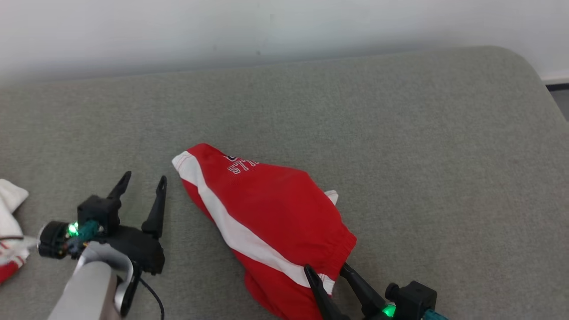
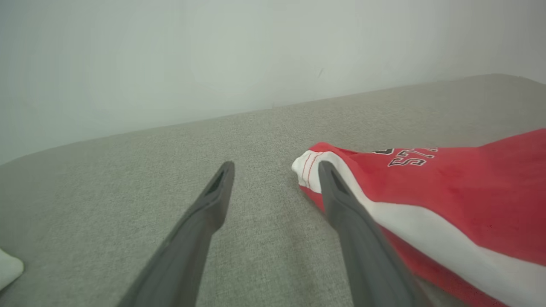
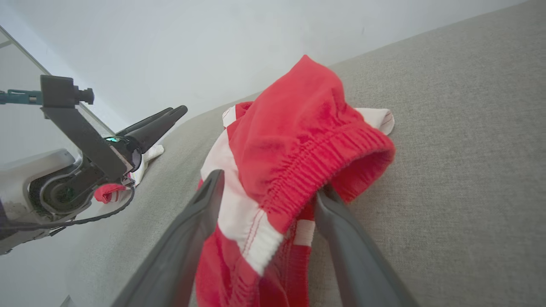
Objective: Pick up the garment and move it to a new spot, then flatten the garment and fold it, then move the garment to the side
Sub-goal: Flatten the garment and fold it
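Red shorts [image 1: 271,209] with a white stripe down the side lie bunched up on the grey cloth-topped table [image 1: 400,133]. They are around the middle and reach toward the near edge. The stretchy waistband [image 3: 307,170] is at the near end. The leg end with small letters points to the far left.

The right claw [image 1: 325,266] is wide open. Its two dark fingers stand on each side of the waistband and do not pinch it.

The left claw [image 1: 145,178] is wide open too and holds nothing. It is just beside the leg end of the shorts.

A white and red cloth [image 1: 11,222] lies at the left edge.
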Motion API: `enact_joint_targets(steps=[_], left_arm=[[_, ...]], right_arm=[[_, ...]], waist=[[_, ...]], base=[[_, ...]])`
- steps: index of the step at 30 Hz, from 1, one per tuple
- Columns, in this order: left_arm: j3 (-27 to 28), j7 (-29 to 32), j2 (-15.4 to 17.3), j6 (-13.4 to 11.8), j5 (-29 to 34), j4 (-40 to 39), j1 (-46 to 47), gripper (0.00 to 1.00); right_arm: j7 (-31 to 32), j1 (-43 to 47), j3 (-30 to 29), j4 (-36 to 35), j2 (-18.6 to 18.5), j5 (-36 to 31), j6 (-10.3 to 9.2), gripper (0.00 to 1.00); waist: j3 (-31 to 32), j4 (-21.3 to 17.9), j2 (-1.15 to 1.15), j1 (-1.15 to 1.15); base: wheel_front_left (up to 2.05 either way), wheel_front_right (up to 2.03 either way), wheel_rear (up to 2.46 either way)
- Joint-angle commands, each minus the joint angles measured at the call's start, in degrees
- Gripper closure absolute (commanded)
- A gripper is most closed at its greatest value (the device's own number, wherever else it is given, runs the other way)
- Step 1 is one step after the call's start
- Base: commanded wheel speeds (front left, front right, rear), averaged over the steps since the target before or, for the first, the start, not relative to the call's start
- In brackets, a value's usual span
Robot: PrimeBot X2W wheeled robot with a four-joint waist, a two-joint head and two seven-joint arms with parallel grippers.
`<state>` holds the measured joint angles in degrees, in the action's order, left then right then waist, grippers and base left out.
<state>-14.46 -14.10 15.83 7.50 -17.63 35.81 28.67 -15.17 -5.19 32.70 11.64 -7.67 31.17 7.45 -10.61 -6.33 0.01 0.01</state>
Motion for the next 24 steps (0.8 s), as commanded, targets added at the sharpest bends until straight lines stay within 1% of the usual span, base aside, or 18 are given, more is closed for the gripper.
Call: enact_joint_targets(steps=[1, 2, 7, 13, 15, 20, 21, 22, 23, 24], left_arm=[[-0.45, -0.28, 0.62, -0.11, -0.87, 0.61, 1.30, 0.00], [-1.76, -0.09, 0.55, -0.11, -1.81, 1.78, 2.41, 0.00], [-6.48, 0.76, 2.62, -0.11, -4.75, 7.48, 7.42, 0.00], [-9.50, 0.11, 3.83, -0.10, -7.74, 13.08, 11.44, 0.00], [-10.38, 0.02, 3.53, -0.10, -8.93, 14.59, 12.34, 0.00], [-12.79, -0.26, 3.94, -0.10, -11.48, 17.66, 14.53, 0.00], [-13.49, -0.32, 4.05, -0.10, -11.77, 18.24, 14.89, 0.00], [-14.13, -0.50, 4.34, -0.10, -11.83, 18.59, 15.36, 0.00], [-14.12, -0.55, 4.11, -0.11, -12.91, 19.10, 15.67, 0.00], [-14.58, -0.54, 3.65, -0.10, -13.31, 19.61, 15.91, 0.00]], right_arm=[[-0.13, -0.53, 0.15, -0.25, 0.19, -0.02, 0.08, 0.00], [-0.13, -0.68, 0.18, -0.39, 0.33, -0.01, 0.08, 0.00], [-0.13, -1.41, 1.32, -1.05, 0.93, 0.09, 0.08, 0.00], [-0.13, -1.86, 2.79, -1.50, 1.37, 0.54, 0.08, 0.00], [-0.13, -2.13, 3.47, -1.66, 1.48, 0.67, 0.08, 0.00], [-0.13, -3.19, 5.01, -1.65, 1.34, 1.15, 0.08, 0.00], [-0.13, -3.23, 5.33, -1.61, 1.30, 1.17, 0.08, 0.11], [-0.13, -3.39, 5.50, -1.53, 1.23, 1.35, 0.08, 0.46], [-0.13, -3.63, 5.85, -1.47, 1.08, 1.47, 0.08, 0.70], [-0.13, -3.96, 5.96, -1.56, 0.95, 1.48, 0.08, 1.00]], waist=[[-2.29, -2.32, -0.01, -0.01], [-2.61, -2.66, -0.01, -0.01], [-4.10, -4.62, -0.01, -0.01], [-5.15, -6.05, -0.01, -0.01], [-5.39, -6.31, -0.01, -0.01], [-6.16, -6.85, -0.01, -0.01], [-6.35, -7.01, -0.01, -0.01], [-6.49, -7.15, -0.01, -0.01], [-6.63, -7.26, -0.01, -0.01], [-6.80, -7.25, -0.01, -0.01]], base=[[0.00, 0.00, 0.00], [0.00, 0.00, 0.00], [0.00, 0.00, 0.00], [0.00, 0.00, 0.00], [0.00, 0.00, 0.00], [0.00, 0.00, 0.00], [0.00, 0.00, 0.00], [0.00, 0.00, 0.00], [0.00, 0.00, 0.00], [0.00, 0.00, 0.00]])
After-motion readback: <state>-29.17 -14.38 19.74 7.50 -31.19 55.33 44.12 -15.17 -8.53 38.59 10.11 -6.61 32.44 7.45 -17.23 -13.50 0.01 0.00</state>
